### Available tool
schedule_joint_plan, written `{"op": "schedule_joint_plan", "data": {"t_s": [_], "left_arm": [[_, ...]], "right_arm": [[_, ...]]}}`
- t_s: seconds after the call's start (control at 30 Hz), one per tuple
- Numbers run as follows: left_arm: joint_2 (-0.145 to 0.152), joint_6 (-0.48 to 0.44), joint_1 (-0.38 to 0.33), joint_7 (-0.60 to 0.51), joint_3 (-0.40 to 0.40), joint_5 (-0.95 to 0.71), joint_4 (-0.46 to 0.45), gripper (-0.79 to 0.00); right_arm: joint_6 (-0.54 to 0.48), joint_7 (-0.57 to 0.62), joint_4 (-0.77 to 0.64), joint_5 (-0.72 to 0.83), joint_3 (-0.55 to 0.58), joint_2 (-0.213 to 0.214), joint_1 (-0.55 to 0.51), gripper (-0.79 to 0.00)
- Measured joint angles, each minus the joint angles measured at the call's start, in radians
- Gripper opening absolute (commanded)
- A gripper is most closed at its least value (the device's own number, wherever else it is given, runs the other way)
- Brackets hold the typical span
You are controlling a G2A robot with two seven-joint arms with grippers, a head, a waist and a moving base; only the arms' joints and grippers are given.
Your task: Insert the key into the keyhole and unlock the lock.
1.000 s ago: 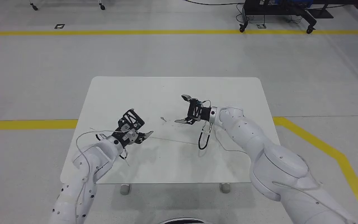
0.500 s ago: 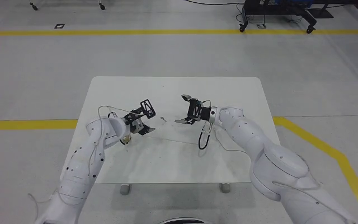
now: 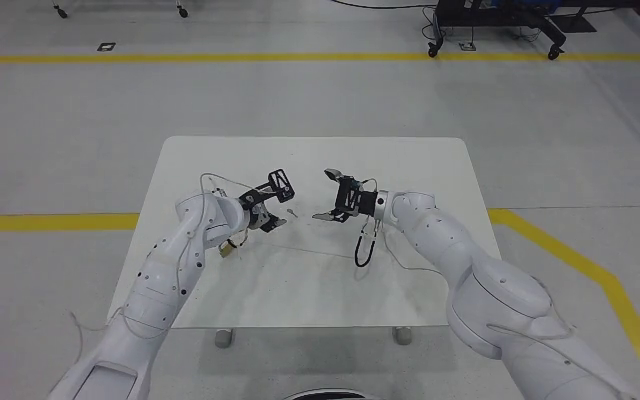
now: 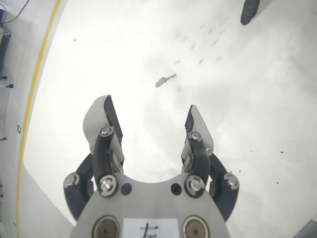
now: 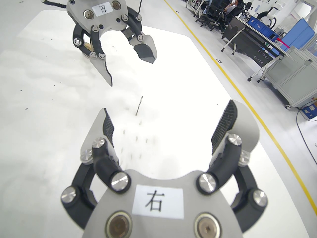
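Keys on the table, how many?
1. The key lies flat on the table, between the open left gripper and the open right gripper, touching neither.

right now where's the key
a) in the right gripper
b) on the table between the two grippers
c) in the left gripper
B: the key lies flat on the table, with the left gripper and the right gripper both open and clear of it.
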Motion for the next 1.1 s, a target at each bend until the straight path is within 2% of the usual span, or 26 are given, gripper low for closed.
{"op": "schedule_joint_plan", "data": {"t_s": [0.43, 0.53, 0.67, 0.8, 0.83, 0.9, 1.1], "left_arm": [[0.002, 0.014, 0.010, 0.019, 0.002, 0.025, -0.005, 0.000], [0.006, -0.032, -0.005, 0.063, 0.005, 0.050, 0.015, 0.000], [0.000, -0.092, -0.053, 0.078, 0.048, 0.089, 0.064, 0.000], [-0.016, -0.118, -0.110, 0.072, 0.109, 0.105, 0.126, -0.209], [-0.020, -0.124, -0.122, 0.077, 0.121, 0.107, 0.139, -0.314], [-0.028, -0.135, -0.148, 0.088, 0.150, 0.114, 0.169, -0.394], [-0.054, -0.113, -0.208, 0.074, 0.213, 0.125, 0.258, -0.462]], "right_arm": [[0.003, 0.013, -0.014, 0.018, 0.009, 0.006, -0.013, 0.000], [-0.016, -0.026, -0.019, 0.020, 0.013, 0.025, -0.019, 0.000], [-0.005, -0.104, -0.024, 0.011, 0.016, 0.054, -0.034, 0.000], [0.013, -0.137, -0.042, 0.009, 0.020, 0.076, -0.050, 0.000], [0.015, -0.139, -0.049, 0.008, 0.021, 0.080, -0.052, 0.000], [0.017, -0.135, -0.066, 0.009, 0.024, 0.090, -0.057, 0.000], [0.001, -0.063, -0.128, 0.016, 0.037, 0.111, -0.064, -0.028]]}}
